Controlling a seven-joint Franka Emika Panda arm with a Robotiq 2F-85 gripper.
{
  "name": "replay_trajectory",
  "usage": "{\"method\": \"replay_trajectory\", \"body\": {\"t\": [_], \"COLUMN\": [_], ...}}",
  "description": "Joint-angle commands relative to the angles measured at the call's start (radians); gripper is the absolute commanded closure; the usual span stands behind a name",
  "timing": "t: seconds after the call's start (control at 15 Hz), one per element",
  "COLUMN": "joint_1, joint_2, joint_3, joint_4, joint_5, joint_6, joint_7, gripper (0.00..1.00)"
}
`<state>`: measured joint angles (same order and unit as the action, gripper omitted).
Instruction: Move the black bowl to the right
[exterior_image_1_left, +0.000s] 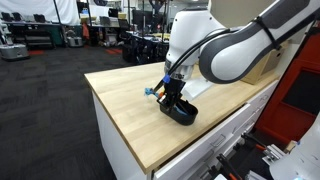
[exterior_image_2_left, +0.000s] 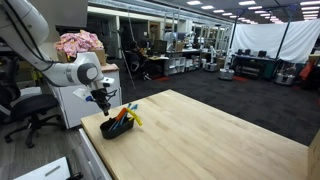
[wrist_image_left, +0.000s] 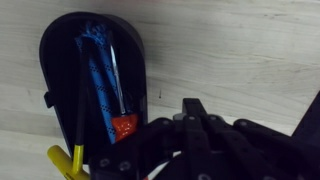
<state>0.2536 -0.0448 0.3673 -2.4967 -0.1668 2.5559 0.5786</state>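
The black bowl (exterior_image_1_left: 183, 114) sits on the wooden table (exterior_image_1_left: 125, 105) near one edge, and it shows in both exterior views (exterior_image_2_left: 114, 129). In the wrist view the bowl (wrist_image_left: 62, 60) lies at the left, holding a blue item (wrist_image_left: 100, 70), an orange item (wrist_image_left: 124, 127) and a yellow item (wrist_image_left: 66, 160). My gripper (wrist_image_left: 192, 103) hangs just beside the bowl's rim, low over the table, with its fingers together on nothing I can see. It also shows in both exterior views (exterior_image_1_left: 170, 96) (exterior_image_2_left: 102, 104).
The table top (exterior_image_2_left: 220, 135) stretches wide away from the bowl. White drawers (exterior_image_1_left: 215, 140) are under the table front. A pink bundle (exterior_image_2_left: 78, 43) and an office chair (exterior_image_2_left: 30, 110) stand beyond the table's end.
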Motion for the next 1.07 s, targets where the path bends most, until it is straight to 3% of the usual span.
{"method": "replay_trajectory", "body": {"t": [0.0, 1.0], "joint_1": [-0.004, -0.032], "joint_2": [0.084, 0.097], "joint_3": [-0.037, -0.206], "joint_4": [0.043, 0.008], "joint_5": [-0.086, -0.261], "joint_6": [0.011, 0.029], "joint_7": [0.048, 0.155], "gripper": [1.00, 1.00]}}
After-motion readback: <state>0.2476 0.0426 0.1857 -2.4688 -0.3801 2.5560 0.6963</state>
